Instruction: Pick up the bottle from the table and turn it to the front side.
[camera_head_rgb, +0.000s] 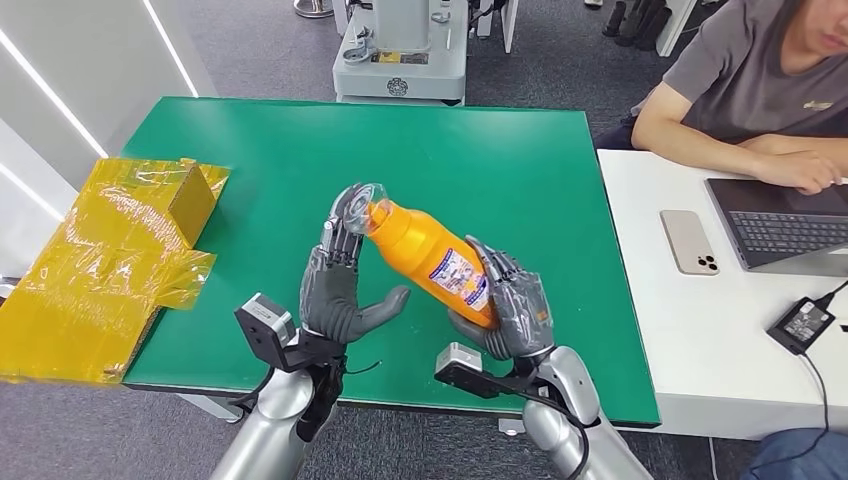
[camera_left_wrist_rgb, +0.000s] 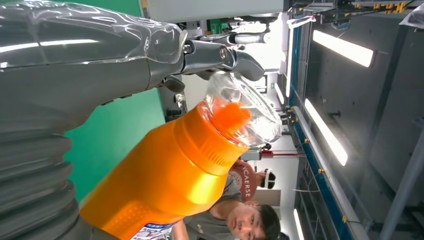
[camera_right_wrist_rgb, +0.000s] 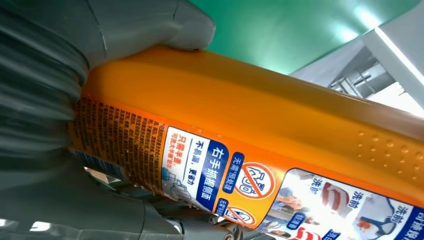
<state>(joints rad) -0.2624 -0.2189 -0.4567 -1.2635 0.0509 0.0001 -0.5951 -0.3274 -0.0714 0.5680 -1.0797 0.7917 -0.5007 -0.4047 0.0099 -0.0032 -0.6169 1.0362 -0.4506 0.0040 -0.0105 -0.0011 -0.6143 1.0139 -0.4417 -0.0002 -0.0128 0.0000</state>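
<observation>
The right hand (camera_head_rgb: 510, 305) grips the lower body of the orange bottle (camera_head_rgb: 432, 257), holding it tilted above the green bench (camera_head_rgb: 500, 160). The left hand (camera_head_rgb: 340, 270) touches the bottle's clear cap (camera_head_rgb: 362, 207) with its fingertips, thumb spread apart. Crumpled yellow wrapping (camera_head_rgb: 110, 265) lies at the bench's left edge.

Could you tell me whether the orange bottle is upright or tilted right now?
Tilted: the orange bottle slants, base in the right hand, cap by the left hand.
</observation>
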